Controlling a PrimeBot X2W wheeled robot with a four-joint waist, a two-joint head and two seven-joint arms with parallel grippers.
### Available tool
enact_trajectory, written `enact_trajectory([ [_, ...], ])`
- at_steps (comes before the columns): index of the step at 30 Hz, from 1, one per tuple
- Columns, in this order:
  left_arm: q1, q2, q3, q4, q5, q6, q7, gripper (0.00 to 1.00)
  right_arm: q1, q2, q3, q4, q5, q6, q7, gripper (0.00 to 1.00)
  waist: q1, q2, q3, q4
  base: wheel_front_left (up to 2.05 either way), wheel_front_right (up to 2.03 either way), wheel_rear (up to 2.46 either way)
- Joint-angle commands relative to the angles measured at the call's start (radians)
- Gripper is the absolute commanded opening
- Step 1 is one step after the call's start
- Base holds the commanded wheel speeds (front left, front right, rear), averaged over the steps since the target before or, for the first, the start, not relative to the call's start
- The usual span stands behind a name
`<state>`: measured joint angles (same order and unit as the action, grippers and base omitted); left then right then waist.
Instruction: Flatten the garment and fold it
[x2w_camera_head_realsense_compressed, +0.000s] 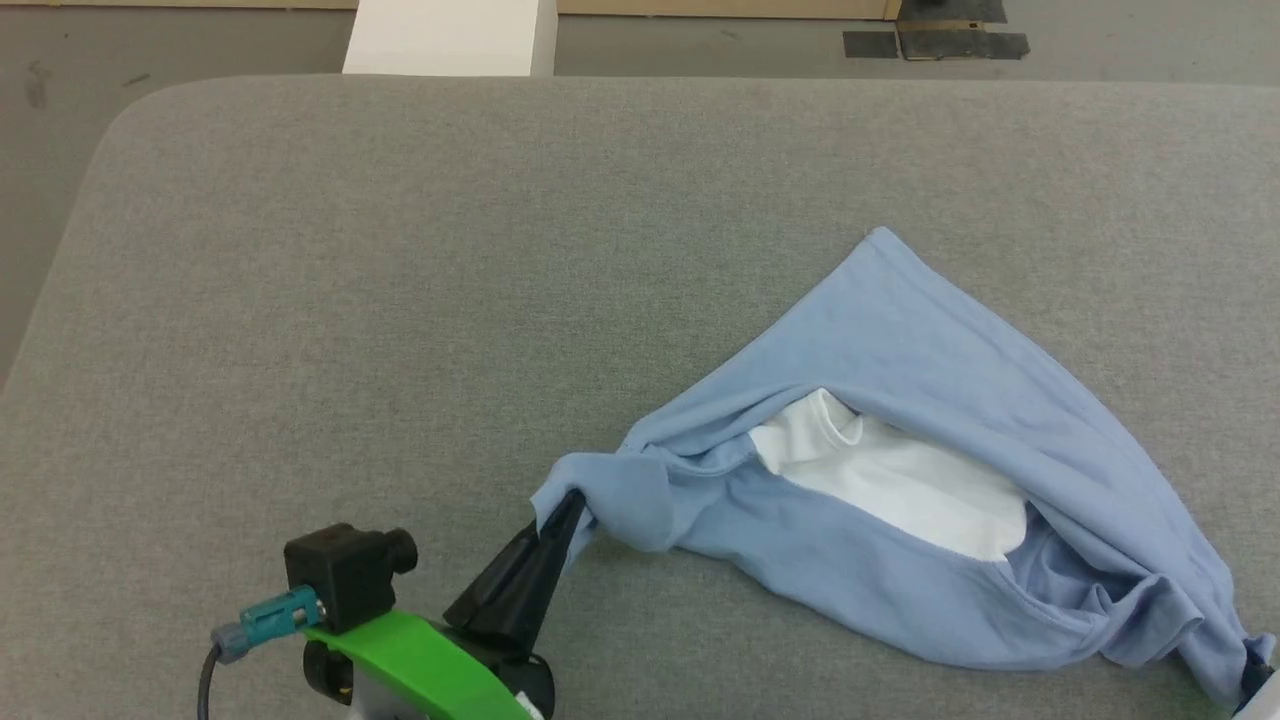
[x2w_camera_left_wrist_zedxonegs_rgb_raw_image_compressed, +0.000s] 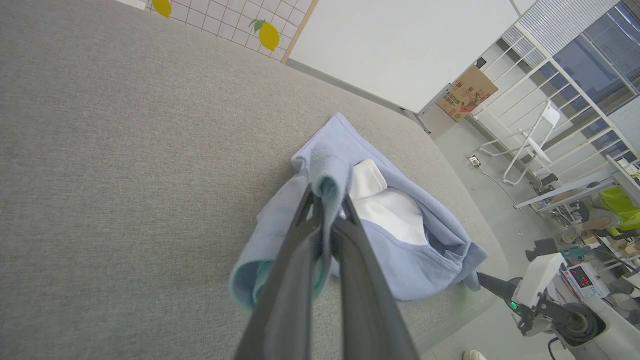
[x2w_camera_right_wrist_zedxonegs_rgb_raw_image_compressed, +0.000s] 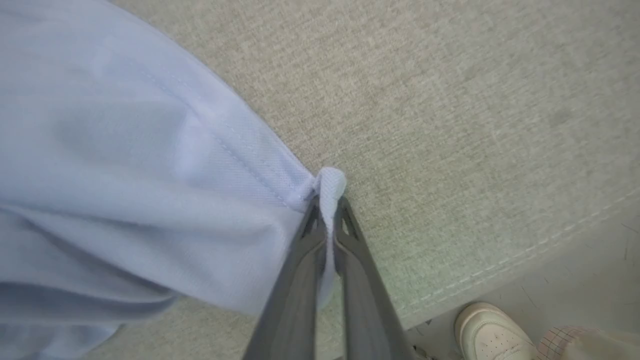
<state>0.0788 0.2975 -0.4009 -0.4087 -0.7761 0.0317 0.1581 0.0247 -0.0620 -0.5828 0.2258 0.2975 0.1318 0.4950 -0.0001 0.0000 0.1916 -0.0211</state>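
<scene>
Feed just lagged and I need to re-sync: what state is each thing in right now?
garment: bunched, not flat, unfolded, lying on the table, pinched at two ends.
white cloth: showing in the garment's opening, partly covered.
left gripper: shut on the garment's edge.
right gripper: shut on the garment's hem.

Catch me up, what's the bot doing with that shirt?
The left gripper and the right gripper are each shut on a bit of the light blue T-shirt, one at each end, the left raised and the right low over the grey table. The shirt lies bunched, neither flat nor folded yet, and a white cloth shows through its opening.
</scene>
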Motion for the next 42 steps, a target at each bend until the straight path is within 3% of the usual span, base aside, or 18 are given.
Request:
enact_trajectory([
  [1,-0.014,-0.001,-0.002,0.001,-0.003,0.001,-0.001,0.0,-0.017,-0.003,0.0,0.013,-0.005,-0.001,-0.006,0.07,0.0001,0.0,-0.002,0.005,0.0,0.0,0.0],
  [2,-0.015,-0.002,-0.005,0.001,-0.004,-0.001,-0.001,0.0,-0.017,-0.01,-0.003,0.003,-0.003,-0.001,-0.008,0.95,0.0001,0.0,-0.001,0.009,0.0,0.0,0.0],
  [3,-0.015,-0.003,-0.006,0.001,-0.004,-0.002,-0.002,0.0,-0.013,-0.017,-0.001,-0.011,0.0,-0.001,-0.004,1.0,0.0001,0.0,0.0,0.01,0.0,0.0,0.0],
  [7,-0.018,-0.008,-0.013,-0.002,-0.003,-0.009,-0.009,0.0,0.008,-0.064,-0.003,-0.15,0.045,-0.001,0.056,1.0,0.0001,0.0,0.018,0.023,0.0,0.0,0.0],
  [10,-0.035,-0.02,-0.024,-0.003,0.004,-0.019,-0.026,0.0,-0.018,-0.13,-0.005,-0.391,0.086,-0.001,0.163,1.0,0.0001,0.0,0.06,0.046,0.0,0.0,0.0],
  [15,-0.068,-0.038,-0.045,0.011,0.011,-0.037,-0.035,0.0,-0.139,-0.182,0.051,-0.494,0.08,-0.001,0.247,1.0,0.0001,0.0,0.11,0.082,0.0,0.0,0.0],
  [21,-0.112,-0.061,-0.073,0.03,0.023,-0.053,-0.039,0.0,-0.308,-0.232,0.208,-0.431,0.046,-0.001,0.308,1.0,0.0001,0.0,0.172,0.138,0.0,0.0,0.0],
  [22,-0.136,-0.072,-0.086,0.037,0.03,-0.061,-0.041,0.0,-0.383,-0.264,0.298,-0.373,0.031,-0.001,0.333,1.0,0.0001,0.0,0.204,0.174,0.0,0.0,0.0],
  [26,-0.158,-0.085,-0.1,0.045,0.035,-0.069,-0.045,0.0,-0.47,-0.302,0.402,-0.288,0.022,-0.001,0.365,1.0,0.0001,0.0,0.239,0.214,0.0,0.0,0.0],
  [35,-0.183,-0.114,-0.129,0.074,0.032,-0.088,-0.062,0.0,-0.584,-0.371,0.499,-0.109,-0.001,-0.001,0.396,1.0,0.0001,0.0,0.287,0.288,0.0,0.0,0.0],
  [42,-0.196,-0.12,-0.14,0.091,0.028,-0.099,-0.069,0.0,-0.623,-0.423,0.553,-0.047,0.003,-0.001,0.387,1.0,0.0001,0.0,0.312,0.318,0.0,0.0,0.0],
])
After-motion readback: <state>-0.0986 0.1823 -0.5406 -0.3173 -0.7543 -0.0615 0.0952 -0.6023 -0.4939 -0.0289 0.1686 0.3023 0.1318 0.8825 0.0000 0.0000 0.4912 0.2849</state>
